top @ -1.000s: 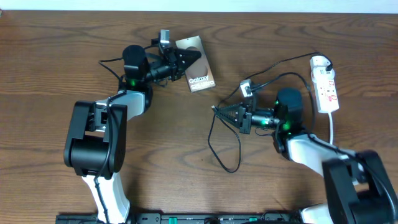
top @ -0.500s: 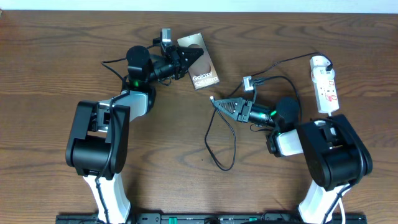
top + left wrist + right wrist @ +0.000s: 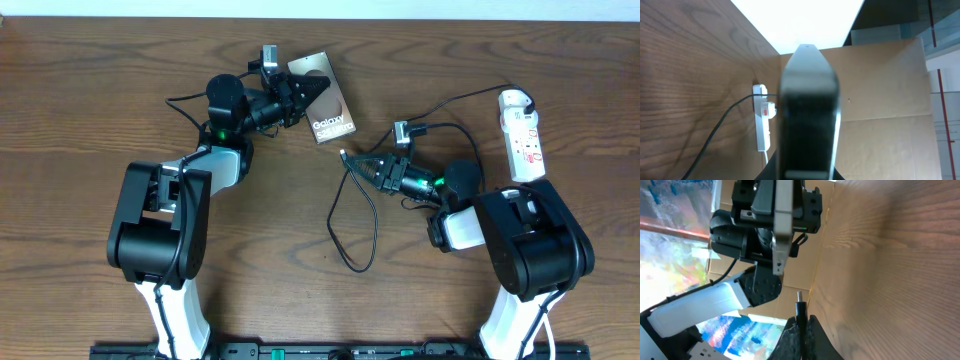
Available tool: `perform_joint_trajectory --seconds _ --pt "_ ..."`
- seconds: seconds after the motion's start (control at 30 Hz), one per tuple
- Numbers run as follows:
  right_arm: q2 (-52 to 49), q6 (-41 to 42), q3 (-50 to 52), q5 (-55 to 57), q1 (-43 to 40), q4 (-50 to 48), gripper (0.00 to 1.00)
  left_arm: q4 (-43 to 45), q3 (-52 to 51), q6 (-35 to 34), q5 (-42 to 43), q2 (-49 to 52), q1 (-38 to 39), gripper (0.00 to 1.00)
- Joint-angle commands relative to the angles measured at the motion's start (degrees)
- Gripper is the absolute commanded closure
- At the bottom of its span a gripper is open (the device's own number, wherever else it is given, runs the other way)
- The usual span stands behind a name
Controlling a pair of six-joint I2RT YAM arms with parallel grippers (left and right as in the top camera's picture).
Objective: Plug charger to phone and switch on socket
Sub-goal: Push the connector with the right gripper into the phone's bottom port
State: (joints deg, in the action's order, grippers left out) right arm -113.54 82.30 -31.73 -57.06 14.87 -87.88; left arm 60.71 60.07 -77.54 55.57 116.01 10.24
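Neither part of the job was finished. The left claw [image 3: 312, 90] was clamped shut on the phone [image 3: 333, 122], holding it near the far side of the bench [image 3: 100, 80]. In the right wrist view the phone showed edge-on, so it seemed tipped up off the wood rather than lying flat. The right claw [image 3: 801, 325] was closed on the charger [image 3: 800, 311] just behind its plug. The metal tip stuck out past the fingers and pointed toward the phone.

Plug and phone were apart, with bare bench between the two claws in the overhead view, so the connection was not yet made. The port itself could not be made out.

The socket [image 3: 524, 135] lay at the far right of the bench, well away from both claws, with a black lead running into its far end. Whether its switch was on was too small to tell, but with nothing near it, I would judge it not yet pressed. What was left was to bring the plug to the phone's edge, seat it, then free a claw for the switch.
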Motion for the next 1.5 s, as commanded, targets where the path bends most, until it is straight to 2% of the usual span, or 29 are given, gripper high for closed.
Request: perform_joint_trajectory --seconds 0.0,0.37,0.87,1.47 --pt "-0.4 2.3 -2.0 0.1 0.6 -2.4 0.99 1.1 0.2 2.5 0.5 -0.3 0.1 0.93" --pt "-0.4 3.4 -4.3 0.7 2.4 -2.4 0.99 -0.1 0.2 2.7 -0.6 -0.3 0.1 0.93" --pt "-0.4 3.4 -4.3 1.4 0.7 -2.4 0.99 3.3 0.2 -0.2 -0.6 -0.3 0.1 0.93" --pt "-0.4 3.4 -4.3 2.3 -0.2 -2.4 0.99 3.3 0.2 -0.1 0.0 -0.3 0.2 0.93"
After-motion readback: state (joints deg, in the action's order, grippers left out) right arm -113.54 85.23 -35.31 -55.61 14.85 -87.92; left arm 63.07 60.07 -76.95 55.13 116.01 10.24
